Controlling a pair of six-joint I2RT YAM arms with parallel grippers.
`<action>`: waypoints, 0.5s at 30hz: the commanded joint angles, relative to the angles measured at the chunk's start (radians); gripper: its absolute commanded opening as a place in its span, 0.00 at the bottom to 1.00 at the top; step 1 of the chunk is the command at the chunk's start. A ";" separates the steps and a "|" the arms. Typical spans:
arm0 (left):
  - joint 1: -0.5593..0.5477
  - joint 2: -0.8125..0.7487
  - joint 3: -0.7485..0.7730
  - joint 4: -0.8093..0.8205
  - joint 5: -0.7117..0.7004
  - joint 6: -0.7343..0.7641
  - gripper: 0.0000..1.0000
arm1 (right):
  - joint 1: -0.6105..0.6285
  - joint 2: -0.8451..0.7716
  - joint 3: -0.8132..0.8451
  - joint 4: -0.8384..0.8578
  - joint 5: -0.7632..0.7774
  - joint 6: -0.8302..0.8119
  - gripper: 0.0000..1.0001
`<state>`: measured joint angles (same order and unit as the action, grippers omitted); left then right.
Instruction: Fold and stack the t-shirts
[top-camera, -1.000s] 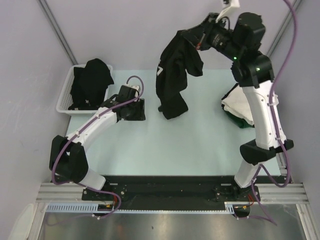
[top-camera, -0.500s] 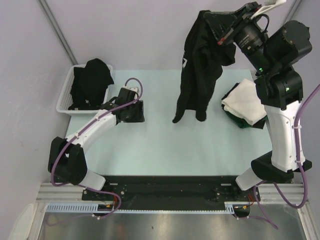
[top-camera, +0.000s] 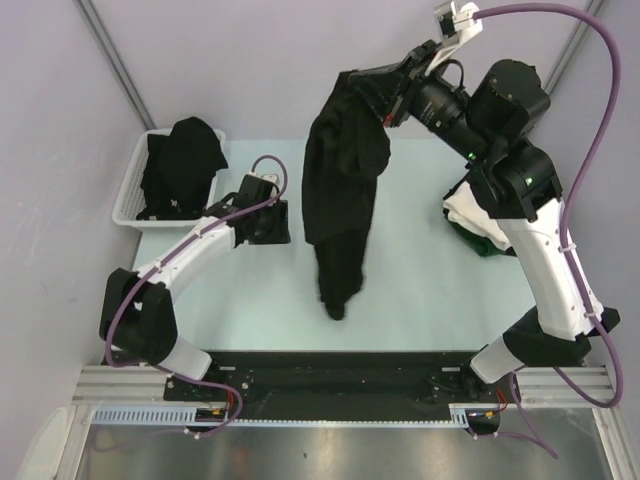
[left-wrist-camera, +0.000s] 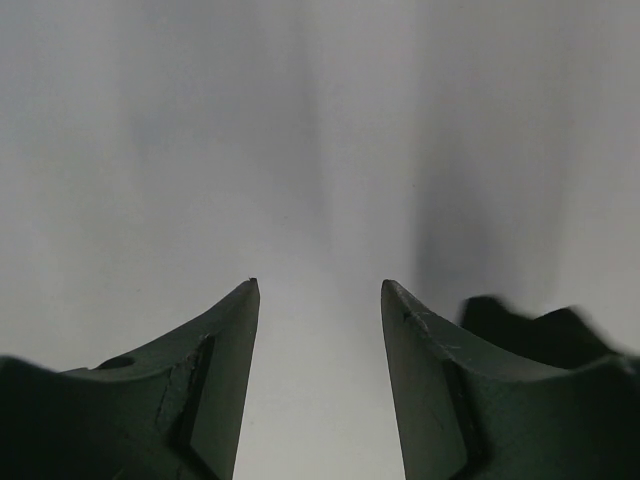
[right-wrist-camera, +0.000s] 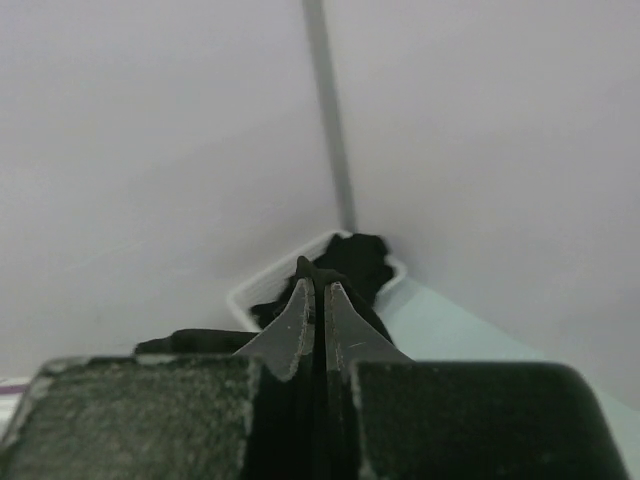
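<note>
While right pincer (right-wrist-camera: 319, 290) pinches black t-shirt (top-camera: 340, 190) aloft, left pincer (left-wrist-camera: 319, 284) gaping

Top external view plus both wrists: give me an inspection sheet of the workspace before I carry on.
Surface: pale table, flat, no stains seen.
Job's things: black t-shirt hangs from the right gripper over the table; black shirts heaped in the white basket; white shirt stacked on a dark green shirt at right.
Clutter: nothing seen.
Grippers: right gripper shut on the black t-shirt; left gripper open, empty, low over the table.
Cables: purple cables loop free off both arms.
Surroundings: grey walls, corner post.
</note>
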<state>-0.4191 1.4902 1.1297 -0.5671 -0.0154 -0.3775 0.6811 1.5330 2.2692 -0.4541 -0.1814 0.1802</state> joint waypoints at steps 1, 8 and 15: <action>-0.007 0.041 0.065 -0.002 -0.001 -0.024 0.57 | -0.208 0.033 0.013 0.081 0.004 -0.062 0.00; -0.007 0.074 0.108 -0.031 -0.012 -0.032 0.57 | -0.469 0.228 -0.060 0.109 -0.107 -0.005 0.00; -0.007 0.108 0.131 -0.040 -0.015 -0.035 0.57 | -0.549 0.383 -0.310 0.112 -0.101 -0.005 0.00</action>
<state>-0.4191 1.5810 1.2053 -0.5968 -0.0227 -0.3935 0.1501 1.8725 2.0483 -0.3672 -0.2897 0.1829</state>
